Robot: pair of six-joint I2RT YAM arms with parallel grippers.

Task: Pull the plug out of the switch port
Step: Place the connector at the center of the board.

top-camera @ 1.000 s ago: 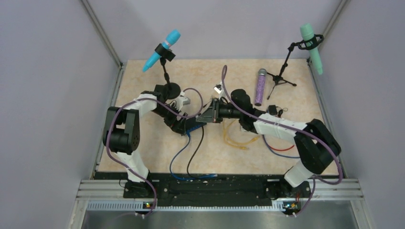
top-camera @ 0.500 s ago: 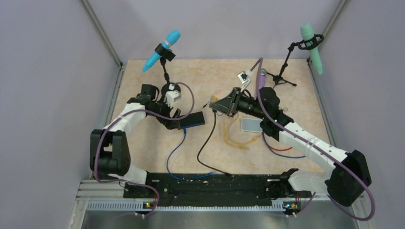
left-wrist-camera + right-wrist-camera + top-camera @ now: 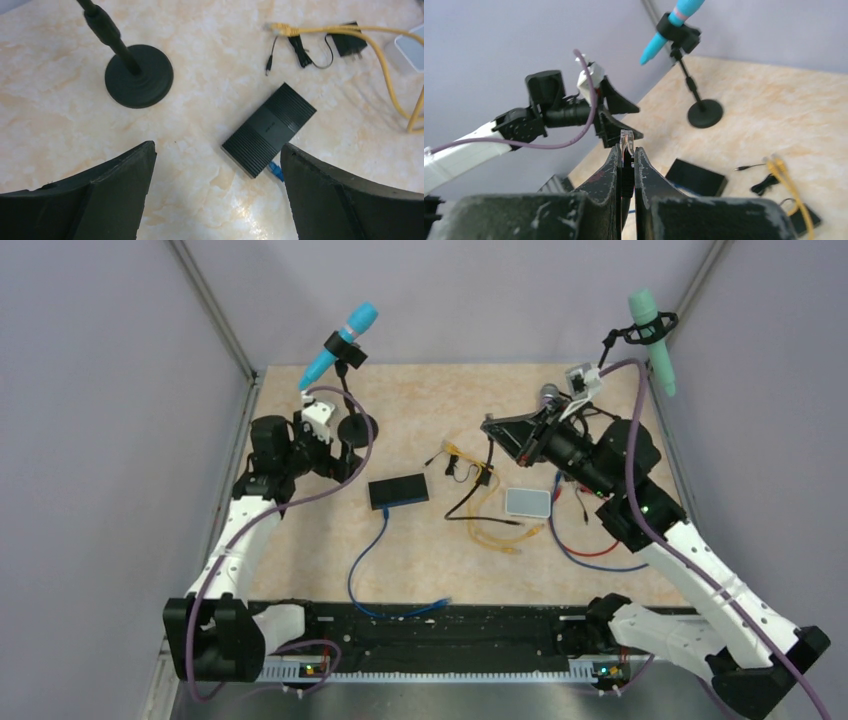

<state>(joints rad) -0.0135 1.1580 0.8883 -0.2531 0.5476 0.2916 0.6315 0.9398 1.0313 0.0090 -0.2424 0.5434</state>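
The black switch point(image 3: 398, 490) lies flat on the table, and a blue plug point(image 3: 274, 171) sits in its near edge. My left gripper point(image 3: 345, 458) hovers open to the left of it, touching nothing. In the left wrist view the switch point(image 3: 270, 129) shows between the spread fingers point(image 3: 120, 185). My right gripper point(image 3: 490, 425) is raised at the back right, shut on a clear plug point(image 3: 626, 137) with a black cable point(image 3: 470, 502) hanging to the table. In the right wrist view the switch point(image 3: 696, 177) lies well beyond the plug.
A blue microphone on a round-based stand point(image 3: 352, 427) is behind the left gripper. A green microphone on a tripod point(image 3: 652, 330) stands at the back right. A pale grey pad point(image 3: 527, 502), yellow cables point(image 3: 495, 535), a small black adapter point(image 3: 348, 44) and red and blue cables point(image 3: 590, 550) lie right of the switch.
My right gripper has lifted back and to the right with the plug, the black cable trailing after it. The left gripper has drawn away leftward, leaving the switch on the table.
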